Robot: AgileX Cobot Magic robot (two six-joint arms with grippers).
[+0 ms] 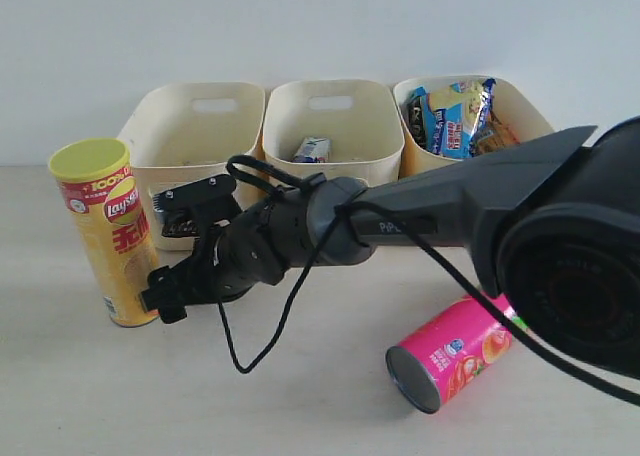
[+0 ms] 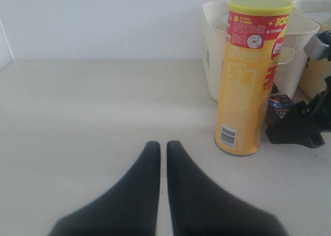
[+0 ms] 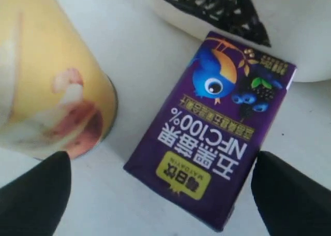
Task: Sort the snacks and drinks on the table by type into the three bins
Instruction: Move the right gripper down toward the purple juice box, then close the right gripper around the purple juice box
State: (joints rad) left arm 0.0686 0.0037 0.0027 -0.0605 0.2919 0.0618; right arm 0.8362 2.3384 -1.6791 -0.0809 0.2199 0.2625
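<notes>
A dark purple drink carton (image 3: 217, 137) lies flat on the table (image 1: 300, 406), between the yellow Lay's tube (image 1: 105, 231) and the left bin (image 1: 195, 126). My right gripper (image 3: 160, 194) hovers over it, open, one finger on each side, apart from it. In the exterior view that gripper (image 1: 185, 246) has reached across to the left. A pink tube (image 1: 450, 351) lies on its side at the front right. The middle bin (image 1: 330, 116) holds a white and blue carton (image 1: 312, 149). Foil bags (image 1: 455, 116) fill the right bin (image 1: 520, 106). My left gripper (image 2: 163, 145) is shut and empty, high over bare table.
The Lay's tube (image 2: 253, 75) stands upright a short way from my left gripper, with the purple carton (image 2: 281, 105) and a right finger (image 2: 297, 130) just behind it. A black scribble (image 3: 217, 8) marks the bin wall (image 3: 305, 34) beside the carton.
</notes>
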